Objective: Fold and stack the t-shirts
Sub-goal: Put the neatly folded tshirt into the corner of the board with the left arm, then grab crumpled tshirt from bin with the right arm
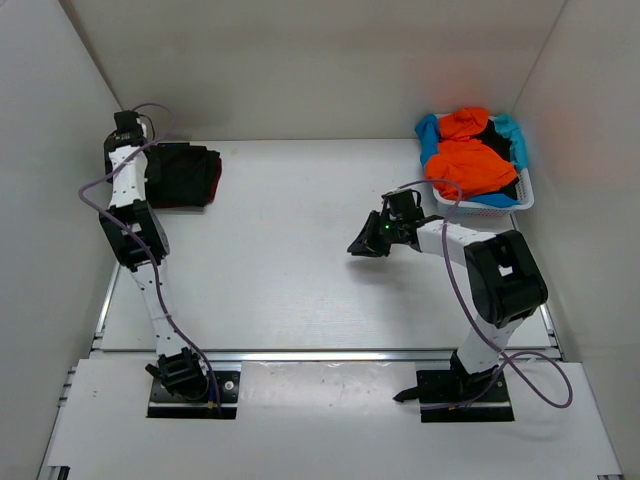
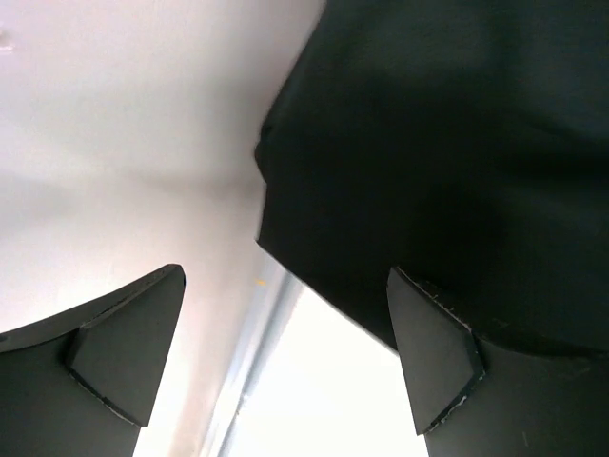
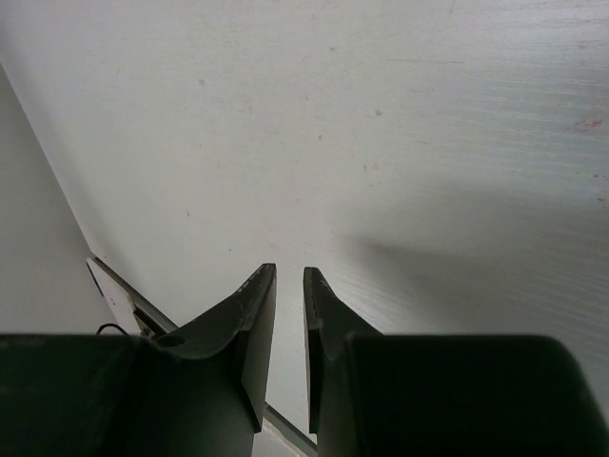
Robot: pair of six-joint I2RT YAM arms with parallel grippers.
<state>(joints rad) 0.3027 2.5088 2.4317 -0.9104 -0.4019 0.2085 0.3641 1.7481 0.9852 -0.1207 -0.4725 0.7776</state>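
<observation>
The left gripper (image 2: 285,273) is wide open; just ahead lies a smooth, folded black t-shirt (image 2: 438,143). The right gripper (image 3: 289,269) is nearly closed and empty.

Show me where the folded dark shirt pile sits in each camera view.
Top external: folded shirt pile in the far-left corner of the table.
Left wrist: folded shirt pile fills the upper right as black cloth.
Right wrist: not in it.
Shared landmark: metal rail, seemingly along the table's left edge.
</observation>
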